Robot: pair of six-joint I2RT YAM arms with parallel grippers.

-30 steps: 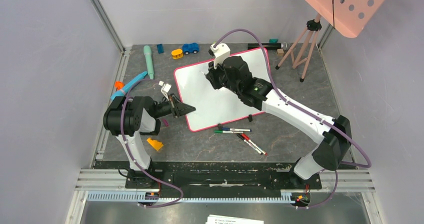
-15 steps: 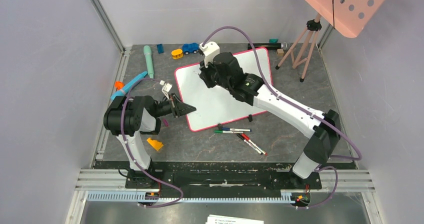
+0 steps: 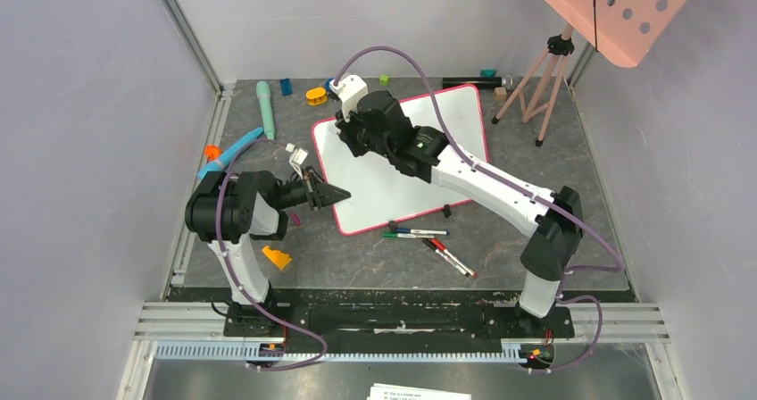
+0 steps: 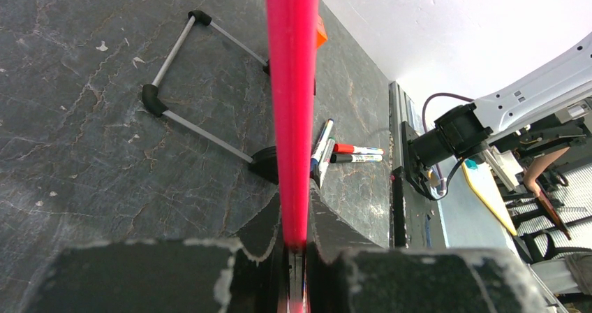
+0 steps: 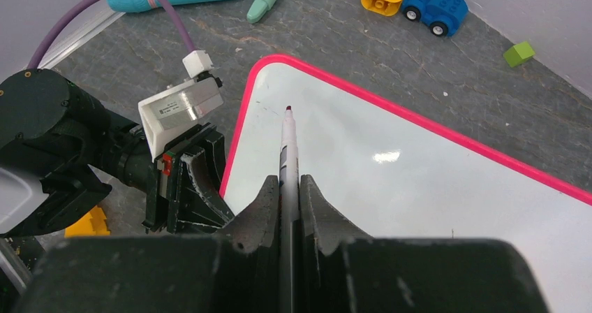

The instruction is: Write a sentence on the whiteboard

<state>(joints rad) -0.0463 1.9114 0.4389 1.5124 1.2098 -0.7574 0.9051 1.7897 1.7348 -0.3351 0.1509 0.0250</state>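
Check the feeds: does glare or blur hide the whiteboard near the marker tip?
Right wrist: one small glare spot on the whiteboard, well right of the marker; the tip is sharp. Left wrist: the board's rim is a close, blurred red band, and the wall is overexposed. Top external: evenly lit, but the right arm hides the tip.

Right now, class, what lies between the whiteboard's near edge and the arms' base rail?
In the top view, a few loose markers lie on the dark table, between the whiteboard and the base rail.
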